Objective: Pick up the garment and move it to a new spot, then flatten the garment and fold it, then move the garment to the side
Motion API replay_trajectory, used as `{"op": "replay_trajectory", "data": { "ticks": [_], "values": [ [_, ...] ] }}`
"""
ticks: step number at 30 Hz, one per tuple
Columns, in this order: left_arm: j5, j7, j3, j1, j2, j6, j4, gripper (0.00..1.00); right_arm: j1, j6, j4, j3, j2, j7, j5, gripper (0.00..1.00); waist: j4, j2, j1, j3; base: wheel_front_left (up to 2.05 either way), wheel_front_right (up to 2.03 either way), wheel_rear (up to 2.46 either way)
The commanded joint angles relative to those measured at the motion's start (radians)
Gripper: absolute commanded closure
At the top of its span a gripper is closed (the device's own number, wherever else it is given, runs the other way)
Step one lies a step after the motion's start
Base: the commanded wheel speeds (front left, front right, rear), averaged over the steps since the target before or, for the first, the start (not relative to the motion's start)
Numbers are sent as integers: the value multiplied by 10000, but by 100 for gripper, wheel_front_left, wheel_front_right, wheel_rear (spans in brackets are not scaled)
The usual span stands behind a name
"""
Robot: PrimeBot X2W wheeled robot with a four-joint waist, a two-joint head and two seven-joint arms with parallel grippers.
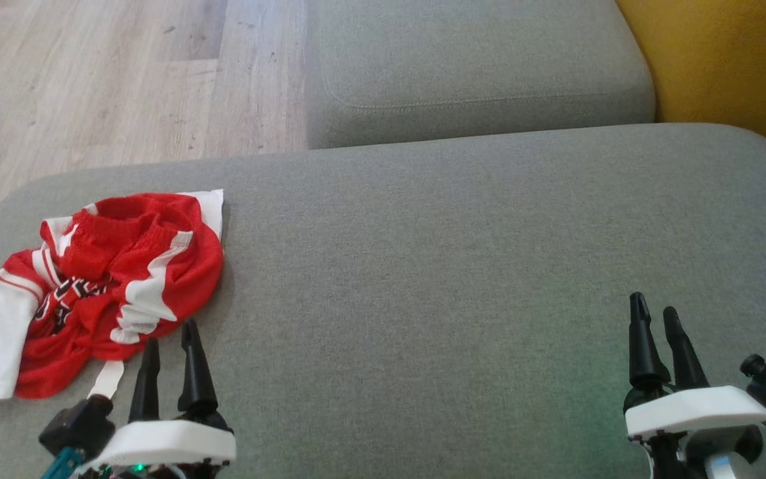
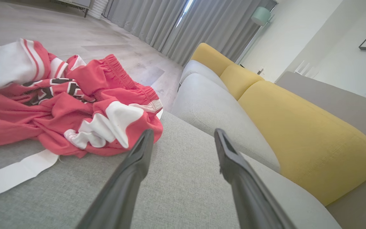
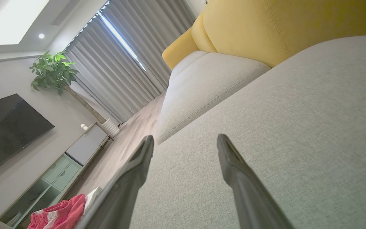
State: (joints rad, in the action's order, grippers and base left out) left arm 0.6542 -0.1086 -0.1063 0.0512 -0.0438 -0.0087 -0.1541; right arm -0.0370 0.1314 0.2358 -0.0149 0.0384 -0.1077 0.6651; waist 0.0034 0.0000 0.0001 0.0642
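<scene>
The garment (image 1: 104,279) is a crumpled red and white piece with black lettering, lying at the left end of the grey sofa cushion (image 1: 463,266). My left gripper (image 1: 170,330) stands open just in front of the garment's near edge, fingers apart with nothing between them. In the left wrist view the garment (image 2: 68,108) lies left of the open left gripper (image 2: 183,135), with a white strip (image 2: 21,171) trailing toward me. My right gripper (image 1: 654,307) is open over bare cushion at the lower right. The right wrist view catches the garment (image 3: 60,214) far off beside the open right gripper (image 3: 185,140).
A second grey cushion (image 1: 476,66) lies beyond the first, with yellow back cushions (image 1: 722,66) at the right. Wooden floor (image 1: 90,80) drops off past the sofa's left and far edges. Curtains (image 3: 119,63), a TV (image 3: 8,127) and a cabinet (image 3: 75,159) stand across the room.
</scene>
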Motion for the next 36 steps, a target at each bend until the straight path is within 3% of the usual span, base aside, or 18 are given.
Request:
{"op": "replay_trajectory", "data": {
  "ticks": [1,36],
  "values": [
    [-389,-180,90,-287,-72,35,461,0,176,-5,-423,-190,83,-199,-337,0,8,0,-1,26,0,0,0],
    [-4367,-1190,-402,-146,-59,458,523,0,-15,-7,-512,-413,109,-1201,-4195,0,157,0,-1,312,0,0,0]
  ]
}}
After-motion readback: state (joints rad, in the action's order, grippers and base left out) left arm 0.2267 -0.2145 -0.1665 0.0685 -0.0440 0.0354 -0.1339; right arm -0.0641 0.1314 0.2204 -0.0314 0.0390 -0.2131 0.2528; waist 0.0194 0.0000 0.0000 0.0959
